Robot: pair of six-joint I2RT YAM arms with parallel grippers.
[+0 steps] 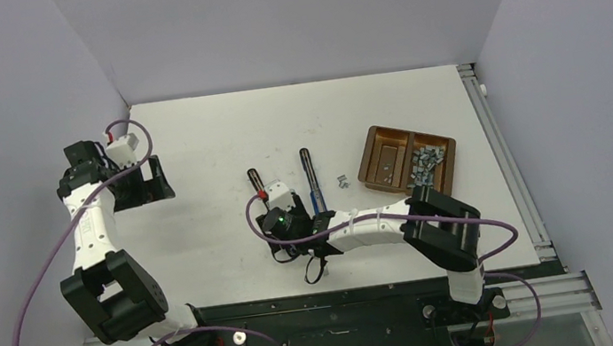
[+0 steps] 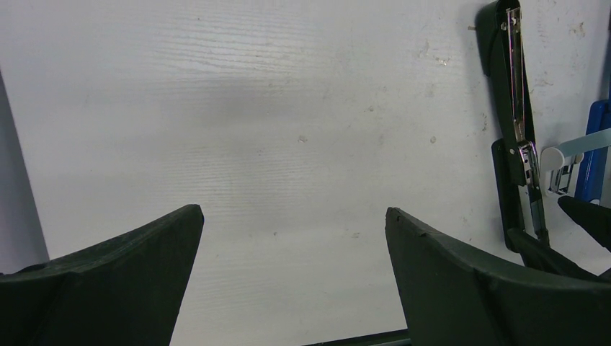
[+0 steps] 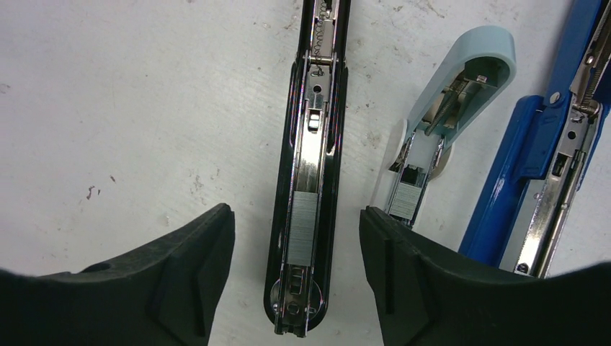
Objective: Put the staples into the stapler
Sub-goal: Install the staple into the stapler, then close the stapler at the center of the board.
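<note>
1. Hovering my right gripper point(image 3: 295, 215) low over the black stapler point(image 3: 317, 108). The jaws are parted with one finger on each side of its body. Nothing is gripped, and I see no contact with the stapler.
2. Reason for the pose, as I judge it: straddling the opened magazine keeps me centred on its channel, so a strip lowered here goes in square instead of catching a rail.
3. The staple strip point(image 3: 303, 223) lies in that channel, at the end nearer my fingers. It is a short silver-grey block, finely ridged and duller than the chrome rails around it. It looks flat and straight between the rails, not tilted.
4. The lid of the black stapler is swung fully back and lies flat on the table point(image 3: 108, 108). Closing it is not yet done.
5. The light-blue stapler point(image 3: 468, 65) sits just beside it with its cover raised and a similar strip in its channel. The blue stapler point(image 3: 526, 144) beyond is also open, but I cannot tell whether it is loaded.
6. Supply: the spare staples point(image 1: 424, 157) are heaped in the right compartment of the brown tray point(image 1: 370, 142), well apart from me. A few loose pieces lie between the tray and the staplers.
7. My left gripper point(image 2: 292, 210) is spread wide and empty, hanging over the table well to the left. I judge it is parked clear of the work.
</note>
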